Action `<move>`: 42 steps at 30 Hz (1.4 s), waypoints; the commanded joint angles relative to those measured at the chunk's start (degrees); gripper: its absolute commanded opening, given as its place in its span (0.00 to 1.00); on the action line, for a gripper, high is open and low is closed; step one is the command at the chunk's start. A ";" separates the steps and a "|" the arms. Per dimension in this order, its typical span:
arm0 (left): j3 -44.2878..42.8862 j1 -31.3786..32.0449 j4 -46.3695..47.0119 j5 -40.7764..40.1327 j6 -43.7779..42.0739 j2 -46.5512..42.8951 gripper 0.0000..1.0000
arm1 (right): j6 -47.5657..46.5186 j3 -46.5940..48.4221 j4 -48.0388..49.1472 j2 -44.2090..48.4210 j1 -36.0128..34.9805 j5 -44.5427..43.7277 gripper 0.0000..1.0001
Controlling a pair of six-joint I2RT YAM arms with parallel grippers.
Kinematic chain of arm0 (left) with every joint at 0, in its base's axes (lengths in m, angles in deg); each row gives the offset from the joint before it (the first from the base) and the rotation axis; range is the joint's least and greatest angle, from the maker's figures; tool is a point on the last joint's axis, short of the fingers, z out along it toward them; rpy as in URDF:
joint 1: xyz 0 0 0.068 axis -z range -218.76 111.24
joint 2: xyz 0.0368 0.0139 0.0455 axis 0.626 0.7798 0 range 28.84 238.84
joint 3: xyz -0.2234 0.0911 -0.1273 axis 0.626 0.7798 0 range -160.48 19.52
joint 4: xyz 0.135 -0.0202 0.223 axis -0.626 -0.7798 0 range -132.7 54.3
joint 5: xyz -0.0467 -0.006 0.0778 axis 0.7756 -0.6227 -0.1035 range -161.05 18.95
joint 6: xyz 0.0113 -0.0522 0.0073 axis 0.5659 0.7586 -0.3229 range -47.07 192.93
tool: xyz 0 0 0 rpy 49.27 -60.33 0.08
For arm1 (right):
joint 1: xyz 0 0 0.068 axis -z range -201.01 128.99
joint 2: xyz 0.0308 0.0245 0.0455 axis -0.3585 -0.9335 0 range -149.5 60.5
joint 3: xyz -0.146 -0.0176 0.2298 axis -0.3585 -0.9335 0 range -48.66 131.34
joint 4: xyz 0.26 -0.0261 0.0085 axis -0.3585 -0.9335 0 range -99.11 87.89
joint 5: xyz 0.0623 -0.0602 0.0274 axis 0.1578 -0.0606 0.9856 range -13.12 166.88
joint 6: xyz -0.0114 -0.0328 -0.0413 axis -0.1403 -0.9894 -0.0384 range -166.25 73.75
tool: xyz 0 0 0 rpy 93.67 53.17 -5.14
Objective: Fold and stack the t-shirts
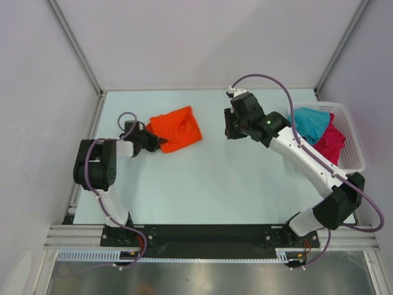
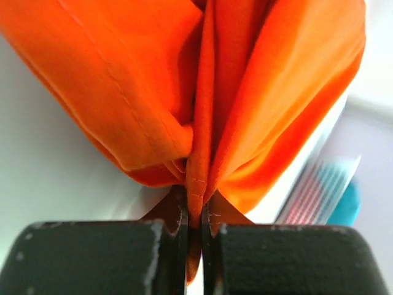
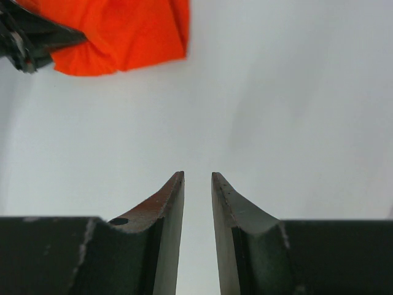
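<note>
The orange t-shirt point(image 1: 178, 128) point(image 2: 141, 92) lies bunched on the table's left half, also at the top left of the right wrist view point(image 3: 123, 37). My left gripper point(image 1: 161, 142) point(image 2: 194, 212) is shut on a fold at its near left edge, with cloth pinched between the jaws. The right gripper point(image 1: 228, 129) point(image 3: 198, 178) hovers over bare table to the right of that shirt, open by a narrow gap with nothing in it. The teal t-shirt point(image 1: 310, 123) and the magenta-pink t-shirt point(image 1: 330, 142) lie crumpled in the basket.
A white slotted basket point(image 1: 353, 144) stands at the table's right edge, behind the right arm; it is blurred in the left wrist view point(image 2: 319, 190). White walls close in the back and both sides.
</note>
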 commanded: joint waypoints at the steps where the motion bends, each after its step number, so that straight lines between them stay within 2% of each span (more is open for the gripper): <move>1: 0.68 -11.17 -8.34 -3.45 -4.40 -7.28 0.00 | 1.17 0.78 -0.44 1.82 -1.92 -0.41 0.30; 5: 3.94 -21.88 -10.71 -2.40 -6.51 -12.29 0.00 | 1.61 -0.54 0.17 2.26 -2.71 0.20 0.30; 10: 8.15 -29.20 -13.09 -3.53 -7.92 -18.61 0.00 | 1.61 -0.54 0.70 1.74 -3.15 0.91 0.30; 14: 12.99 -34.47 -14.06 -8.80 -7.66 -28.52 0.00 | 1.79 -0.54 0.53 1.64 -3.68 0.91 0.30; 21: 14.06 -40.19 -19.24 -12.59 -9.33 -36.11 0.00 | 2.23 -1.07 0.26 1.64 -4.29 1.35 0.29; 25: 13.79 -44.32 -20.13 -9.17 -11.17 -36.12 0.00 | 2.67 -0.98 0.61 1.47 -4.82 2.05 0.29; 33: 13.26 -46.00 -20.65 -4.60 -14.25 -33.57 0.01 | 3.28 -0.98 1.14 0.94 -5.70 2.93 0.29; 35: 12.83 -46.00 -20.74 -2.15 -14.95 -32.52 0.12 | 3.37 -1.16 1.14 1.03 -5.88 3.11 0.29; 36: 12.30 -46.00 -20.65 -1.70 -15.21 -32.17 0.28 | 3.37 -1.24 1.14 1.12 -5.88 3.11 0.29; 38: 11.86 -46.00 -20.65 -0.21 -15.74 -31.38 0.46 | 3.46 -1.33 1.14 1.12 -5.88 3.19 0.29; 39: 11.33 -46.00 -20.91 0.59 -15.74 -31.28 0.60 | 3.55 -1.25 1.05 1.12 -5.96 3.20 0.29; 42: 10.10 -46.00 -23.28 1.12 -16.27 -32.77 0.77 | 3.90 -1.33 1.23 1.12 -5.96 3.37 0.29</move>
